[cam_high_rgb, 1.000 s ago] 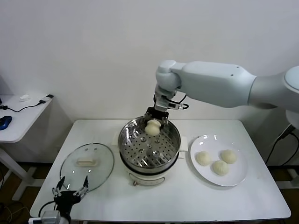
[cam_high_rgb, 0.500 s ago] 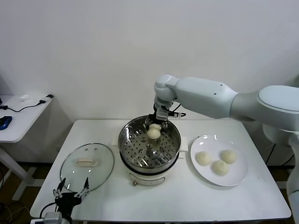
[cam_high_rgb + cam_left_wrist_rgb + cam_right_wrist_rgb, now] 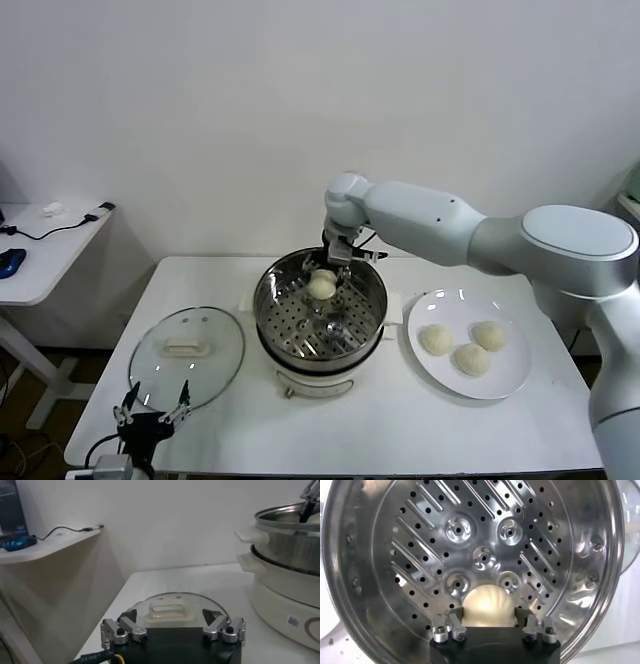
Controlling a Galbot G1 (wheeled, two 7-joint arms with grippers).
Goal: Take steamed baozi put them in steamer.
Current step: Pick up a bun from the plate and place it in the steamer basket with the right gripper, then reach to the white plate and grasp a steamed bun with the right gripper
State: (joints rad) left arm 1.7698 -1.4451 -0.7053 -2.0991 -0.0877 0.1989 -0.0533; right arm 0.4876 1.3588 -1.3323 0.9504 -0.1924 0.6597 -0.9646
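The steel steamer (image 3: 272, 312) stands mid-table on its white cooker base. One cream-white baozi (image 3: 321, 286) lies on the perforated floor (image 3: 410, 545) toward the rear wall. My right gripper (image 3: 323, 276) reaches down into the basket; in the right wrist view it (image 3: 490, 617) is open, its fingers (image 3: 456, 619) flanking that baozi (image 3: 487, 602). Three more baozi (image 3: 435, 339) (image 3: 489, 335) (image 3: 471, 359) rest on the white plate (image 3: 500, 378) to the steamer's right. My left gripper (image 3: 150, 410) hangs open and empty at the table's front left corner.
A round glass lid (image 3: 187, 355) with a white handle lies flat left of the steamer, just beyond the left gripper (image 3: 170, 614) and seen as lid (image 3: 175, 602) there. A low white side table (image 3: 50, 240) with cables stands off to the left.
My right gripper has come down into the steamer with the baozi and spread its fingers. The left arm has not moved.
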